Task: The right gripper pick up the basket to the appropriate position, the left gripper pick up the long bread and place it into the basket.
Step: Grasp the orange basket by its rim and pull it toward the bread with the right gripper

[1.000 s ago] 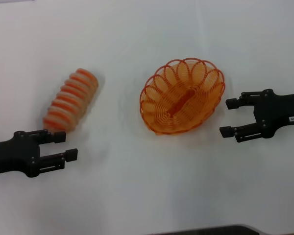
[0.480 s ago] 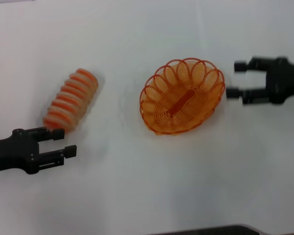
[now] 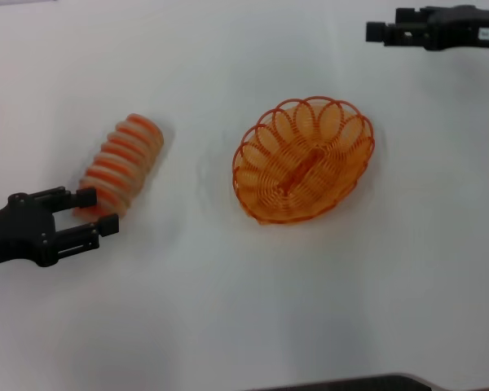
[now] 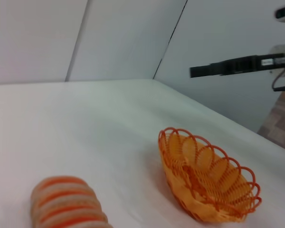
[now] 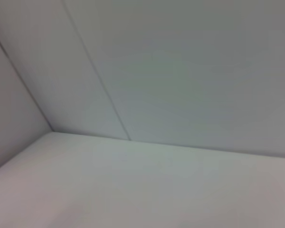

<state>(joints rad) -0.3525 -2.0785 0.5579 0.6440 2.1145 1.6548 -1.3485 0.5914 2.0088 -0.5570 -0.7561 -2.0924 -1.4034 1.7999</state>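
You see an orange wire basket (image 3: 303, 161) with a looped scalloped rim | a tan long bread (image 3: 120, 165) banded with orange ridged stripes | a black left gripper (image 3: 88, 217) | a black right gripper (image 3: 376, 32) carrying a small white label | a plain white table (image 3: 253, 301).

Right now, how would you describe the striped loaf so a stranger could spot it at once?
On the white table, look to the robot's left of the oval orange wire basket. There lies the long bread, a tan loaf with its near end by the part-open black left gripper. Its orange ridged cross stripes set it apart; the basket is open wirework.
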